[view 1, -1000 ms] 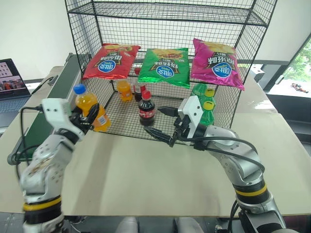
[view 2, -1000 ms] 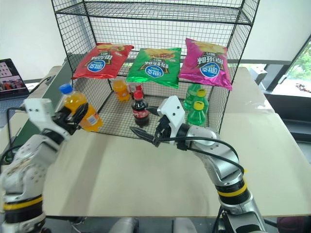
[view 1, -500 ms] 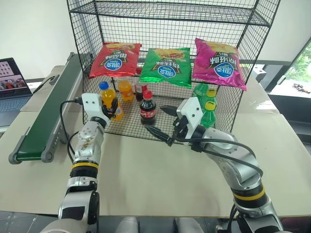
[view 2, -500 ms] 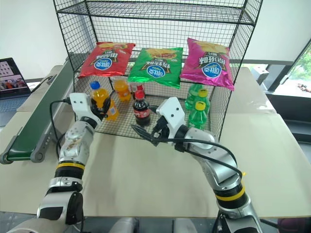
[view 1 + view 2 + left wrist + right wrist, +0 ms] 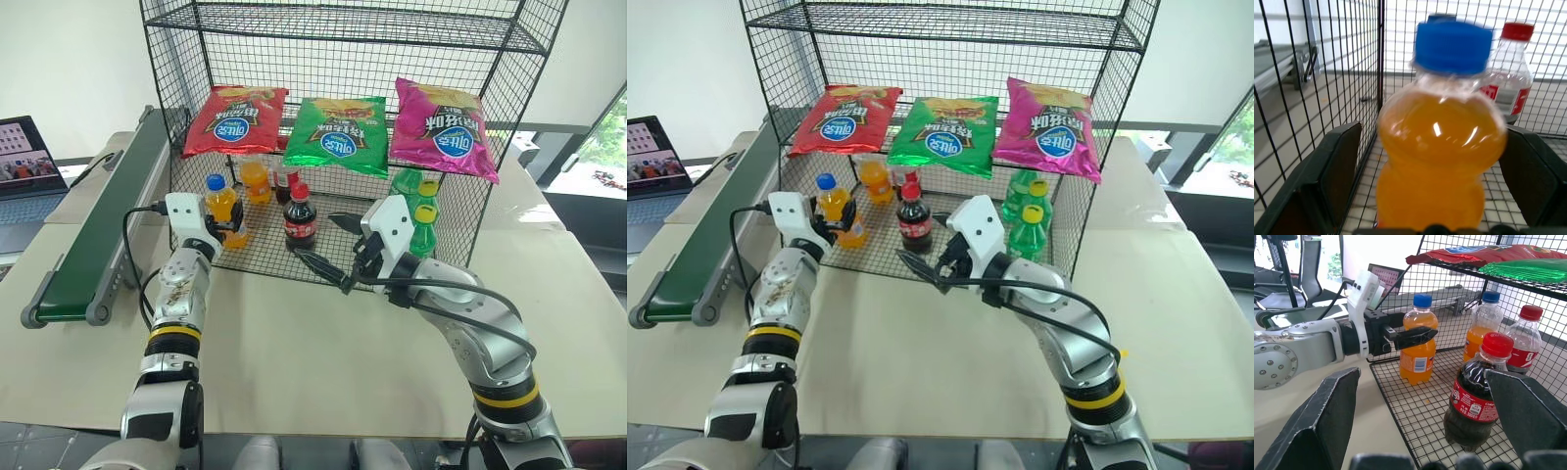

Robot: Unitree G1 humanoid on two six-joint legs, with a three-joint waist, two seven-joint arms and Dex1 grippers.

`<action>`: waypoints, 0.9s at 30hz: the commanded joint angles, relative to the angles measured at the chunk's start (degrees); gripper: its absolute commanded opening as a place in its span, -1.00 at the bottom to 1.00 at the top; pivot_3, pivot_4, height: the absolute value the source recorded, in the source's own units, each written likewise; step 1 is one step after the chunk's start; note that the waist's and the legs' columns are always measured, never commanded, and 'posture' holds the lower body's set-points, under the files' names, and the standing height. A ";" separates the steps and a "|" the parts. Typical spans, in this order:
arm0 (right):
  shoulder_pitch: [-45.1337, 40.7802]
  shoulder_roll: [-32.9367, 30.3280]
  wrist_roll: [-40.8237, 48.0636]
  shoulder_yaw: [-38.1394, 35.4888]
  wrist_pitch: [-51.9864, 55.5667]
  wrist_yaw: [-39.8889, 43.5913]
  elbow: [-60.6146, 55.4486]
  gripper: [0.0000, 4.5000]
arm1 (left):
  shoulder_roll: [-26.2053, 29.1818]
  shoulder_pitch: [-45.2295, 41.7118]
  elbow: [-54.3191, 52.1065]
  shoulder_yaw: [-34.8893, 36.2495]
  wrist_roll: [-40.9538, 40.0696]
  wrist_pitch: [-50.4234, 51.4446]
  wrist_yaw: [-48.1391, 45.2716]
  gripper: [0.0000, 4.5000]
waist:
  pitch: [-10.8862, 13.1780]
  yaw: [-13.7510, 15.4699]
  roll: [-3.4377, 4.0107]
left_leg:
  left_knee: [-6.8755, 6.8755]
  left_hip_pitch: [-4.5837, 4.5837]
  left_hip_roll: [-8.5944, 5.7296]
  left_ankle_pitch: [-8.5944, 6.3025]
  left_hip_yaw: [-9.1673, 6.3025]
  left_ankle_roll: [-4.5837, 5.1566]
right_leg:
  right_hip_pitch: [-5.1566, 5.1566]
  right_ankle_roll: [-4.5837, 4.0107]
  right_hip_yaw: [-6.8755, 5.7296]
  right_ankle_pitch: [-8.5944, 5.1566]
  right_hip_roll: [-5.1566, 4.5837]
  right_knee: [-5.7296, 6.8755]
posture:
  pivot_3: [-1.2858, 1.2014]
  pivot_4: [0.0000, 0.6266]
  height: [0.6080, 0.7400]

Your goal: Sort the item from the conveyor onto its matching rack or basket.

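Presently, left claw (image 5: 227, 213): black fingers spread wide to either side of the small clear plastic bottle of orange soda with a blue cap and orange-blue label (image 5: 223, 210), gaps showing on both sides in the left wrist view, so no grip. Bottle stands upright on the bottom tier of the large black wire-mesh shelving cage (image 5: 509, 108), at its front left corner. Right claw (image 5: 333, 257): fingers parted wide, holding nothing, hovering at the cage's open front just beside a dark cola bottle with a red cap (image 5: 299, 218). Further back on the same tier: a squat orange bottle (image 5: 254, 181), a clear bottle with a red cap (image 5: 1525, 340), green bottles with yellow caps (image 5: 419, 221) at the right. Red (image 5: 233, 120), green (image 5: 335, 132) and pink chip bags (image 5: 445, 129) hang along the tier above. Long dark-green conveyor belt in a grey frame (image 5: 93, 245) lies on the beige table (image 5: 323, 352) left of the cage; a laptop (image 5: 24, 171) sits beyond it.
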 commanded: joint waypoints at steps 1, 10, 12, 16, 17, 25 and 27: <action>-0.65 -0.10 0.71 -1.15 -0.43 0.48 -1.63 1.00 | 1.11 4.01 -10.22 0.70 -1.71 4.16 -0.47 0.99 | -0.01 -0.07 0.02 | 0.00 0.01 0.00 0.00 0.00 0.00 | 0.00 0.00 0.00 0.00 0.00 0.02 | 0.03 -0.52 0.97; 7.51 -2.83 -0.09 -3.92 -2.28 0.23 -2.41 1.00 | 3.63 23.38 -42.69 1.72 -5.96 23.63 2.18 0.99 | -0.03 0.08 0.04 | -0.01 0.06 0.02 -0.01 0.00 0.00 | 0.07 0.00 0.01 0.00 -0.03 0.00 | 0.03 -0.52 0.97; 10.33 -2.91 -1.34 -4.45 -3.20 -1.34 -3.27 1.00 | 4.45 27.25 -48.46 1.01 -7.06 27.83 1.91 0.99 | -0.02 0.20 0.05 | -0.01 0.03 0.00 -0.01 0.00 0.00 | 0.06 0.01 0.01 -0.01 -0.07 -0.01 | 0.03 -0.52 0.97; 15.73 -0.90 -6.07 -4.36 -5.40 -7.44 -4.37 1.00 | 4.69 33.54 -55.17 -1.06 -7.23 32.84 1.58 0.99 | -0.03 0.13 0.07 | 0.02 0.08 0.02 0.01 0.00 -0.02 | 0.08 0.23 0.01 -0.14 -0.03 0.02 | 0.03 -0.52 0.97; 17.00 -0.34 -7.12 -4.02 -5.83 -8.57 -4.52 1.00 | 4.70 34.83 -55.74 -1.88 -6.46 33.02 1.41 0.99 | -0.04 0.08 0.08 | 0.02 0.09 0.03 0.01 0.00 -0.03 | 0.08 0.39 0.02 -0.24 -0.02 0.01 | 0.03 -0.52 0.97; 25.09 3.05 -12.56 -3.93 -8.88 -14.57 -4.52 1.00 | 3.76 39.71 -54.50 -7.92 -0.76 29.30 0.72 0.99 | -0.08 0.13 0.15 | 0.01 0.06 0.02 0.00 0.02 -0.03 | 0.06 0.33 0.05 -0.22 -0.02 -0.08 | 0.03 -0.52 0.97; 26.13 3.59 -13.29 -4.49 -10.00 -15.30 -3.68 1.00 | 3.17 39.76 -54.36 -8.56 -0.44 29.15 0.87 0.99 | -0.08 0.13 0.15 | 0.01 0.04 0.02 0.00 0.02 -0.03 | 0.06 0.31 0.05 -0.21 -0.03 -0.08 | 0.03 -0.52 0.97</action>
